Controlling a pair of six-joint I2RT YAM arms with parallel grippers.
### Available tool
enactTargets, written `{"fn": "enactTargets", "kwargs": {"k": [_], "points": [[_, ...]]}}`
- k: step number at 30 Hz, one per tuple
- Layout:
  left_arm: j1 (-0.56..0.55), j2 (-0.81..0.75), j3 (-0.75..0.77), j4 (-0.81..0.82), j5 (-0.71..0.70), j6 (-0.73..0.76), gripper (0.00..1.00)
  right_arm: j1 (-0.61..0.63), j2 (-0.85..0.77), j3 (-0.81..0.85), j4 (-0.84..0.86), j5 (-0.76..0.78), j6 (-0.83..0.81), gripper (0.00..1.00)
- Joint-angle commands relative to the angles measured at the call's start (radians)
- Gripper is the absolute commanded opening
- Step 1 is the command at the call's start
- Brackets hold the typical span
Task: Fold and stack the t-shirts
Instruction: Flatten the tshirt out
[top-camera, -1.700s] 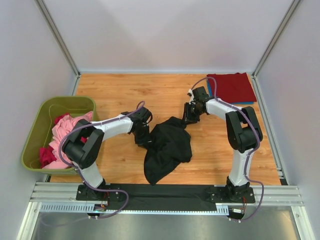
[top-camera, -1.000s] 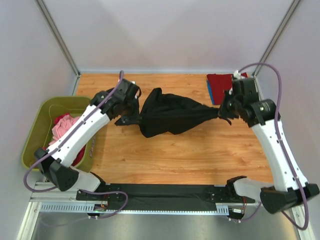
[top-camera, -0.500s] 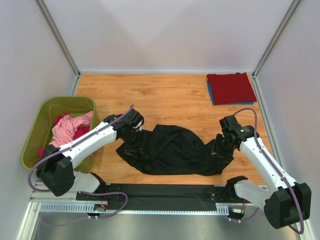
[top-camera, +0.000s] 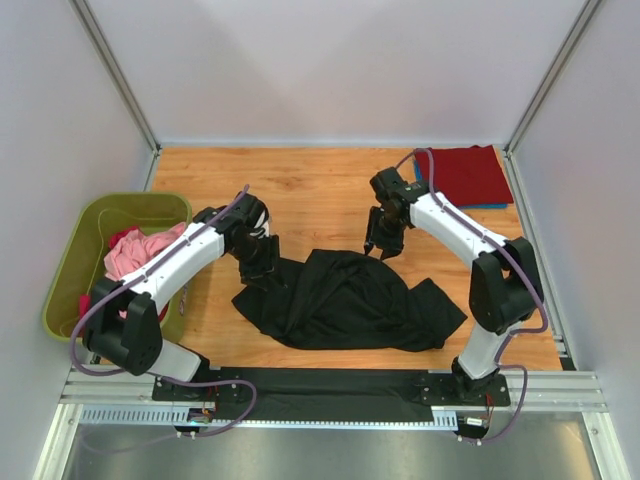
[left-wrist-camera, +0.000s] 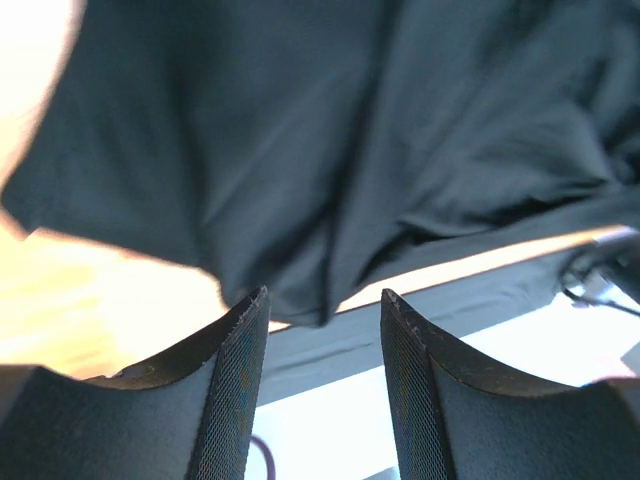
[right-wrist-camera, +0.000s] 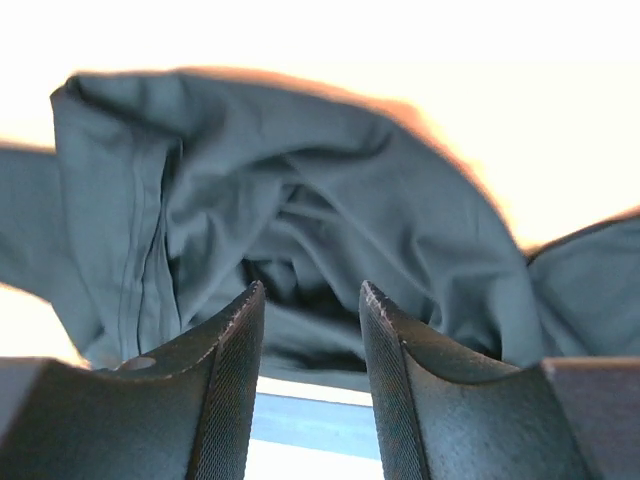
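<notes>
A black t-shirt (top-camera: 345, 300) lies rumpled and spread on the wooden table near the front edge; it fills the left wrist view (left-wrist-camera: 330, 150) and the right wrist view (right-wrist-camera: 300, 210). My left gripper (top-camera: 262, 270) hovers over the shirt's left end, open, with nothing between its fingers (left-wrist-camera: 240, 390). My right gripper (top-camera: 383, 244) hangs above the shirt's upper edge, open and empty too. A dark red t-shirt (top-camera: 462, 175) lies folded at the back right on top of a blue t-shirt (top-camera: 420, 185). Pink t-shirts (top-camera: 140, 255) and a magenta t-shirt (top-camera: 92, 310) sit in the bin.
The olive-green plastic bin (top-camera: 90, 225) stands at the table's left edge. A black strip (top-camera: 330, 382) and a metal rail (top-camera: 300, 410) run along the near edge, where both arm bases are bolted. Pale walls enclose the table on three sides.
Both grippers have let go of the black t-shirt, which had been stretched in the air between them and now lies on the table. The right gripper has lifted back toward the middle.
</notes>
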Motion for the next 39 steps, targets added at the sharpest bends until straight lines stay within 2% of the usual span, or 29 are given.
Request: {"fn": "enactTargets", "kwargs": {"k": [1, 5, 8, 10, 14, 18, 23, 30, 32, 35, 39], "points": [[-0.003, -0.02, 0.03, 0.136, 0.138, 0.072, 0.56, -0.019, 0.02, 0.068, -0.133, 0.164, 0.037, 0.45], [-0.025, 0.109, 0.162, 0.126, 0.095, 0.106, 0.55, -0.176, -0.055, -0.054, -0.155, 0.237, 0.067, 0.45], [-0.116, 0.245, 0.284, 0.067, -0.029, 0.178, 0.55, -0.258, -0.068, -0.096, -0.203, 0.26, 0.136, 0.45], [-0.138, 0.291, 0.347, 0.055, -0.081, 0.195, 0.56, -0.273, -0.057, -0.081, -0.233, 0.273, 0.193, 0.45], [-0.16, 0.364, 0.389, 0.093, -0.071, 0.184, 0.56, -0.292, 0.001, -0.044, -0.248, 0.277, 0.275, 0.45], [-0.169, 0.393, 0.404, 0.129, -0.075, 0.209, 0.57, -0.298, 0.13, 0.03, -0.316, 0.305, 0.315, 0.43], [-0.177, 0.436, 0.424, 0.15, -0.089, 0.236, 0.58, -0.297, 0.159, -0.001, -0.262, 0.271, 0.364, 0.42], [-0.209, 0.471, 0.462, 0.208, -0.084, 0.232, 0.59, -0.306, 0.204, -0.073, -0.158, 0.325, 0.368, 0.41], [-0.23, 0.494, 0.481, 0.196, -0.107, 0.246, 0.59, -0.309, 0.213, -0.085, -0.149, 0.331, 0.364, 0.39], [-0.259, 0.528, 0.516, 0.179, -0.162, 0.25, 0.58, -0.316, 0.208, -0.119, -0.122, 0.349, 0.353, 0.31], [-0.272, 0.577, 0.561, 0.158, -0.189, 0.23, 0.56, -0.33, 0.205, -0.154, -0.093, 0.359, 0.333, 0.15]]}}
